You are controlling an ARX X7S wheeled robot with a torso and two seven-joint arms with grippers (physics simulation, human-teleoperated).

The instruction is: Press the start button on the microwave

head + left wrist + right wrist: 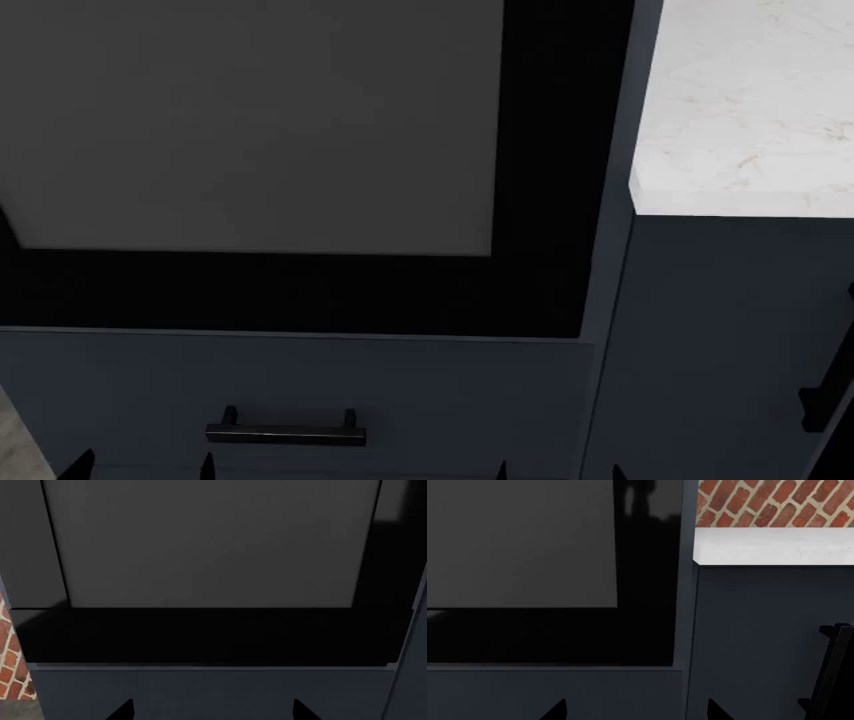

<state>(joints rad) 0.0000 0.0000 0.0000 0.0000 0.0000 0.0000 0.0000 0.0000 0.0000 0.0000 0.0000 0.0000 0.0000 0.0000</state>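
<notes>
Dark cabinetry (307, 380) and a big black appliance front (254, 130) fill my views, no microwave or start button showing, so I'm still searching; both grippers' fingertips look spread wide.

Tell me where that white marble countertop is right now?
In the head view, the white countertop fills the upper right corner, beside the black-framed appliance door and above a dark blue cabinet. The right wrist view shows it below a brick wall.
</notes>
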